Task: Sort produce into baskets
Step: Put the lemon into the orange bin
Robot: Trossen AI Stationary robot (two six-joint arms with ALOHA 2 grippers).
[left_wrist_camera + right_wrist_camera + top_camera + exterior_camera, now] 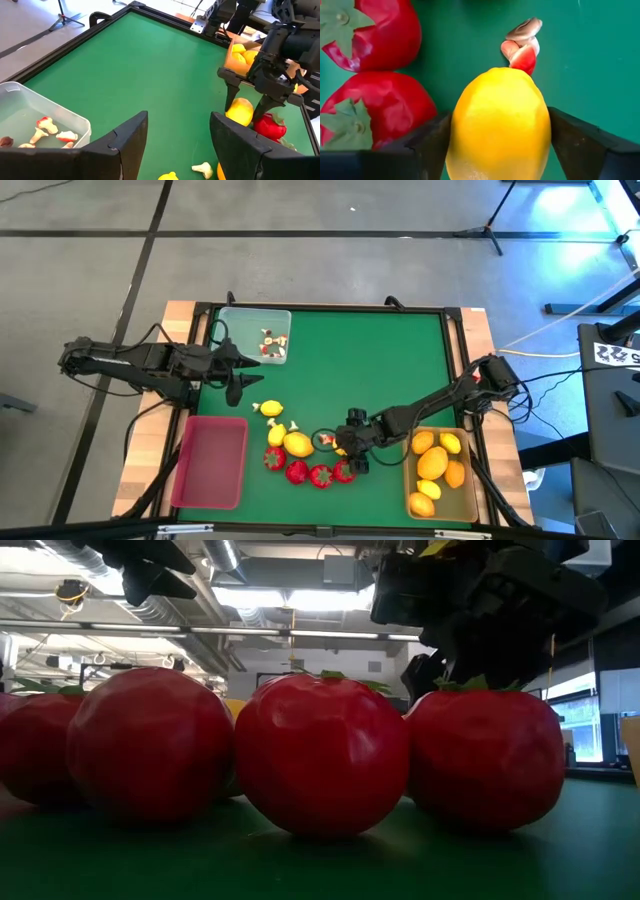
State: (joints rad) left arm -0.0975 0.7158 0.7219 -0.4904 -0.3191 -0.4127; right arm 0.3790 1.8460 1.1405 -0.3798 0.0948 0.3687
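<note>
While its two dark fingers stand on both sides of a smooth yellow toy lemon (497, 125), the right gripper (349, 443) is near the front edge of the green table (370, 360); the jaws touch the fruit or nearly so, but I cannot tell if they already press it. The step in hand looks like the grasp of this lemon. Next the jaws should close firmly, lift, and carry it to the tan rectangular basket (470, 505) at the front right corner, where other yellow and orange fruits lie. The lemon's long axis seems to run along the fingers, its tip pointing away from the wrist. Red tomatoes (320, 475) lie just beside it. The left gripper (237, 373), open and empty, waits beside the clear plastic tray (255, 315).
</note>
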